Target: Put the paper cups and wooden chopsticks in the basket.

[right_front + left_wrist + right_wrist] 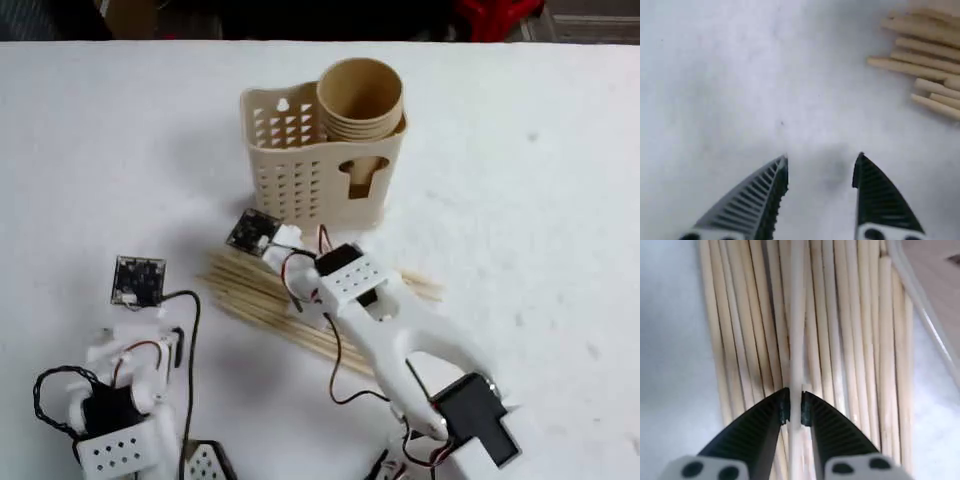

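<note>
Presently, the basket stands upright toward the far edge of the tabletop, about midway across. A nested stack of paper cups is seated in its right end, rims above the basket wall. Noted: the wooden chopsticks lie flat in a loose bundle on the tabletop just in front of the basket, none of them inside it. The right arm reaches from the near right corner over that bundle. The right gripper is down on it, its claw closed to a narrow slit around one pale chopstick that lies among the others; whether that stick is lifted, I cannot tell. The left arm sits by the near left corner. The left gripper hovers low over bare tabletop, claw spread wide with nothing between the tips, and the blunt ends of the chopsticks lie near it to one side.
</note>
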Robot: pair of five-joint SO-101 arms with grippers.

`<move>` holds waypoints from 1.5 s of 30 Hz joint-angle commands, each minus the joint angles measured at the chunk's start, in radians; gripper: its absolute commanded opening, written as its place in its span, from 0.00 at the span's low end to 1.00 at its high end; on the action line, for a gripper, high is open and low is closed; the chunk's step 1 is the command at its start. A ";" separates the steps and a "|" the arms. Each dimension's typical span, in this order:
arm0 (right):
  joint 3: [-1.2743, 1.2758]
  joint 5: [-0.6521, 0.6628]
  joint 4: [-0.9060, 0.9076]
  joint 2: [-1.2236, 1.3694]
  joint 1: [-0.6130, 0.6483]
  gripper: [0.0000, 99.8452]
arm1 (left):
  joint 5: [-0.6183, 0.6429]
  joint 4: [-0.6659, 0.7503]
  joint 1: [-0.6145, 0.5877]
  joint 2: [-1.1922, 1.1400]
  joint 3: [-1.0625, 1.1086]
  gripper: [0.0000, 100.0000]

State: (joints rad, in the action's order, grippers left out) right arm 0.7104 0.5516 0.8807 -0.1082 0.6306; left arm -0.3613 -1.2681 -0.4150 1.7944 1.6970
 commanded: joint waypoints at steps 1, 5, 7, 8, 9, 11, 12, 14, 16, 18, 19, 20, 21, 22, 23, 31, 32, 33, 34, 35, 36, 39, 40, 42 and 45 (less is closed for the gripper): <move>-0.023 -0.054 0.007 -0.044 -0.016 0.02 | -0.005 -0.002 -0.007 0.005 -0.003 0.22; -0.029 -0.095 0.007 -0.045 -0.015 0.02 | -0.005 -0.002 -0.007 0.005 -0.003 0.22; -0.044 -0.110 0.027 -0.047 -0.016 0.02 | -0.005 -0.002 -0.007 0.005 -0.003 0.22; -0.054 -0.124 0.038 -0.051 -0.016 0.02 | -0.005 -0.002 -0.007 0.005 -0.003 0.22; -0.060 -0.144 0.039 -0.064 -0.016 0.02 | -0.005 -0.002 -0.007 0.005 -0.003 0.22; -0.061 -0.176 0.041 -0.113 -0.016 0.02 | -0.005 -0.002 -0.007 0.005 -0.003 0.22; -0.060 -0.189 0.041 -0.147 -0.016 0.02 | -0.005 -0.002 -0.007 0.005 -0.003 0.22; -0.048 -0.203 0.042 -0.223 -0.016 0.02 | -0.005 -0.002 -0.007 0.005 -0.003 0.22; -0.025 -0.204 0.044 -0.285 -0.013 0.02 | -0.005 -0.002 -0.007 0.005 -0.003 0.22; 0.008 -0.206 0.048 -0.329 -0.013 0.02 | -0.005 -0.002 -0.007 0.005 -0.003 0.22; 0.025 -0.206 0.042 -0.346 -0.015 0.02 | -0.005 -0.002 -0.007 0.005 -0.003 0.22; 0.032 -0.207 0.039 -0.364 -0.015 0.02 | -0.005 -0.002 -0.007 0.005 -0.003 0.22; 0.043 -0.207 0.024 -0.384 -0.015 0.02 | -0.005 -0.002 -0.007 0.005 -0.003 0.22; 0.046 -0.209 0.010 -0.407 -0.015 0.02 | -0.005 -0.002 -0.007 0.005 -0.003 0.22; 0.046 -0.209 0.004 -0.437 -0.015 0.02 | -0.005 -0.002 -0.007 0.005 -0.003 0.22; 0.049 -0.261 0.058 -0.670 -0.008 0.02 | -0.005 -0.002 -0.007 0.005 -0.003 0.22; 0.051 -0.236 0.097 -0.656 -0.008 0.02 | -0.005 -0.002 -0.007 0.005 -0.003 0.22; 0.061 -0.203 0.127 -0.634 -0.004 0.02 | -0.005 -0.002 -0.007 0.005 -0.003 0.22; 0.080 -0.161 0.137 -0.604 0.004 0.02 | -0.005 -0.002 -0.007 0.005 -0.003 0.22; 0.104 -0.124 0.134 -0.567 0.010 0.02 | -0.005 -0.002 -0.007 0.005 -0.003 0.22; 0.126 -0.095 0.127 -0.527 0.019 0.02 | -0.005 -0.002 -0.007 0.005 -0.003 0.22; 0.173 -0.072 0.041 -0.390 0.050 0.02 | -0.005 -0.002 -0.007 0.005 -0.003 0.22; 0.176 -0.072 0.012 -0.344 0.051 0.02 | -0.005 -0.002 -0.007 0.005 -0.003 0.22; 0.169 -0.072 -0.036 -0.259 0.047 0.02 | -0.005 -0.002 -0.007 0.005 -0.003 0.22; 0.146 -0.066 -0.062 -0.154 0.044 0.03 | -0.005 -0.002 -0.007 0.005 -0.003 0.22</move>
State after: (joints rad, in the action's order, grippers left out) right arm 0.8869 0.4687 0.8531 -0.3307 0.6705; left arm -0.3613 -1.2681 -0.4150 1.7944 1.6970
